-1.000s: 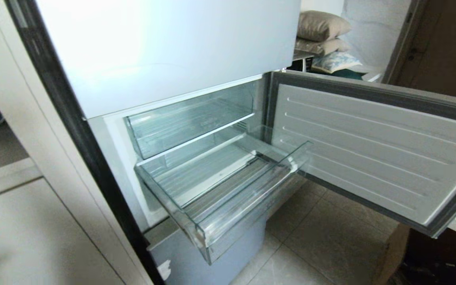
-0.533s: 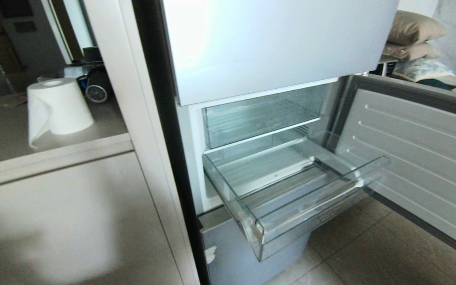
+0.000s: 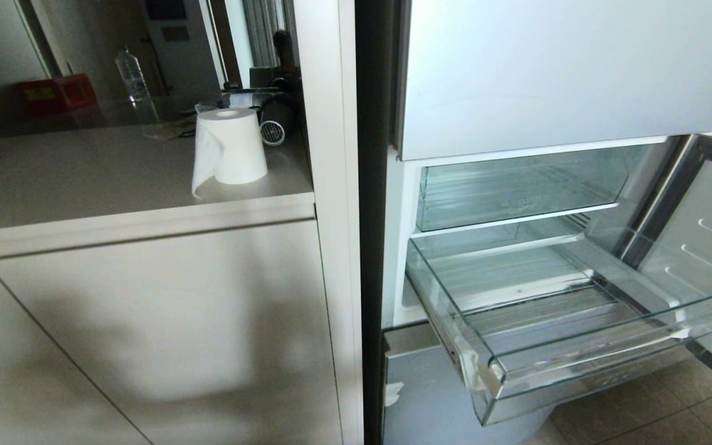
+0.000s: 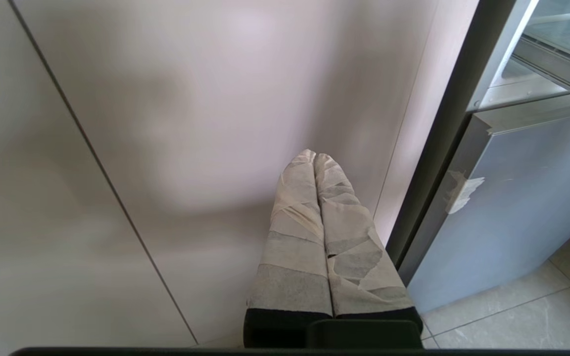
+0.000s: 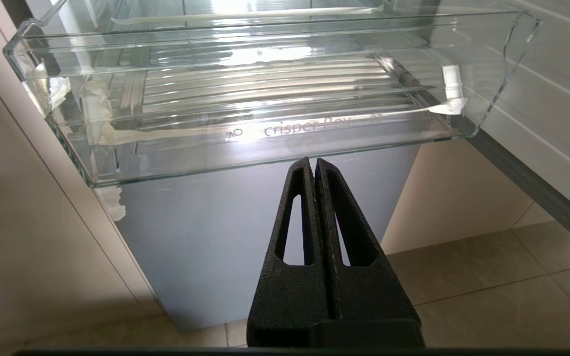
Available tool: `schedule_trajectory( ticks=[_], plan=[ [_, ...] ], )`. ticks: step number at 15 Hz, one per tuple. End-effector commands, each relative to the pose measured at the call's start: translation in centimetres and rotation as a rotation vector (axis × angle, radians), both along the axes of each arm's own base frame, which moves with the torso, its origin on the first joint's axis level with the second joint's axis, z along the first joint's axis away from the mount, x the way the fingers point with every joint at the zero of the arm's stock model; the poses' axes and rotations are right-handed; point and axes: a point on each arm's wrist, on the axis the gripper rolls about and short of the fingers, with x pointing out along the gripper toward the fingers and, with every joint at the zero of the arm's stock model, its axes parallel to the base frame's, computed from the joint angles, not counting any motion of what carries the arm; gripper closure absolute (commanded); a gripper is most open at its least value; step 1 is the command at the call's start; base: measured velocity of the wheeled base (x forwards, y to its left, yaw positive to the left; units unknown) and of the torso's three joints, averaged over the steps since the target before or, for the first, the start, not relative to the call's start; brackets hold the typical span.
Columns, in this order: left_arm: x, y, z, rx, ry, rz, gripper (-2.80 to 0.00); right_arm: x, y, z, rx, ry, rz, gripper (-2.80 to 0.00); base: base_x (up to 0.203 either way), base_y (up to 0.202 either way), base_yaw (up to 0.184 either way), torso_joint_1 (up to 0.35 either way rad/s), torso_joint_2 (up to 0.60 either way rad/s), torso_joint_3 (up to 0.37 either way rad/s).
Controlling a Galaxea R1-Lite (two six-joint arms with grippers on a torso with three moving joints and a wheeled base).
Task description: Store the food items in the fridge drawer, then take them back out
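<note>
The fridge drawer (image 3: 578, 346) stands pulled out and, as far as we can tell, holds nothing. Our right end effector (image 5: 314, 160) sits pressed together just below its front lip; our left end effector (image 4: 314, 155) is likewise pressed together beside the cabinet (image 4: 191, 123).

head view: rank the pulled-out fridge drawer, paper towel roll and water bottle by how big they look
1. fridge drawer, largest by far, though it is also nearest the camera.
2. paper towel roll on the counter.
3. water bottle, smallest, but it stands farther back, so its real size against the roll is unsure.

counter (image 3: 84, 173): paper roll (image 3: 232, 147) upright | water bottle (image 3: 131, 74) behind | red box (image 3: 53, 93) far left
</note>
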Motion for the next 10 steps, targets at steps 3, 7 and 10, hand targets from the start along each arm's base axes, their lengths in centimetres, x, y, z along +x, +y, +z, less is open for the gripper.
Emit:
schedule_trajectory(
  ticks=[3, 7, 10],
  plan=[
    [0.0, 0.0, 0.0, 0.000, -0.001, 0.000, 0.00, 1.0, 0.0, 0.9, -0.004, 0.115, -0.007, 0.00, 0.000, 0.000, 0.000, 0.000, 0.00, 0.000],
    [0.0, 0.0, 0.0, 0.000, -0.001, 0.000, 0.00, 6.5, 0.0, 4.0, 0.062, 0.510, -0.022, 0.00, 0.000, 0.000, 0.000, 0.000, 0.00, 0.000],
    [0.0, 0.0, 0.0, 0.000, -0.001, -0.001, 0.00, 11.6, 0.1, 4.9, 0.090, 0.726, -0.020, 0.00, 0.000, 0.000, 0.000, 0.000, 0.00, 0.000]
  ],
)
